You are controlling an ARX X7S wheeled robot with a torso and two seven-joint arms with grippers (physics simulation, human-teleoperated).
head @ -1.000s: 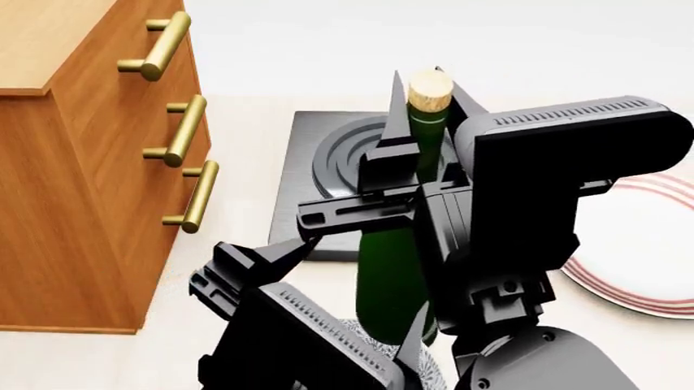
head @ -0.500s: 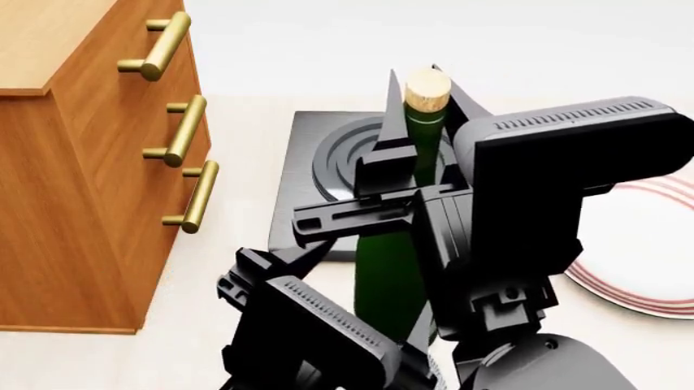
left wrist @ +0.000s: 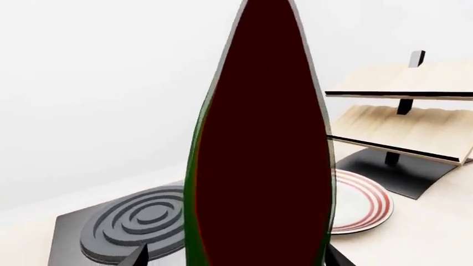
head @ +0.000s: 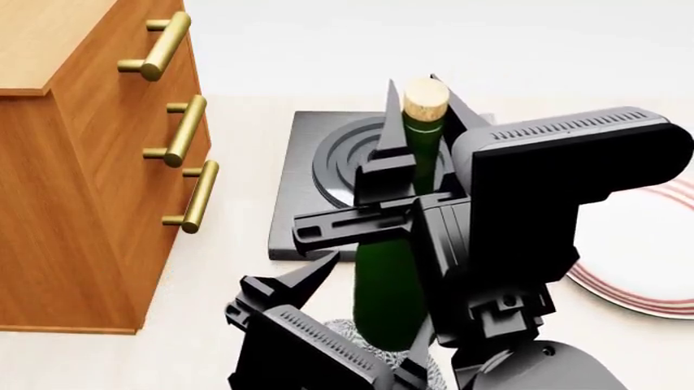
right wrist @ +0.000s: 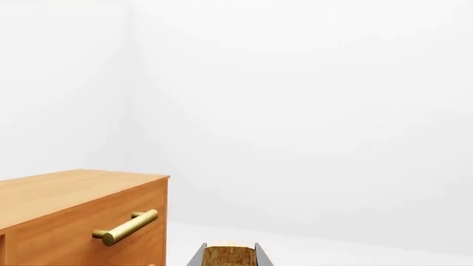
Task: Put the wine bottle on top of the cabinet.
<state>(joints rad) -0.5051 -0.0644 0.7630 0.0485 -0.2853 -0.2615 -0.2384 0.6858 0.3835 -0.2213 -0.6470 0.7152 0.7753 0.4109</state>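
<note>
The dark green wine bottle (head: 388, 276) stands upright between both arms, and its tan cork (head: 425, 97) shows in the right wrist view (right wrist: 230, 254). My right gripper (head: 423, 106) is shut on the bottle's top, one finger on each side of the cork. My left gripper (left wrist: 236, 259) is open low around the bottle's body (left wrist: 258, 138), with a gap showing beside one fingertip (left wrist: 137, 257). The orange-brown cabinet (head: 87, 179) with brass handles stands to the left, its light top (right wrist: 66, 191) level with the cork.
A black square hob with grey rings (head: 325, 154) lies behind the bottle. A white plate with red rings (head: 639, 268) sits to the right. A pale slanted wooden rack (left wrist: 414, 116) stands beyond the plate. A grey mottled bowl (head: 336, 329) shows at the bottle's foot.
My left gripper has moved in toward the lower part of the bottle. The right gripper and the bottle have shifted only slightly.
</note>
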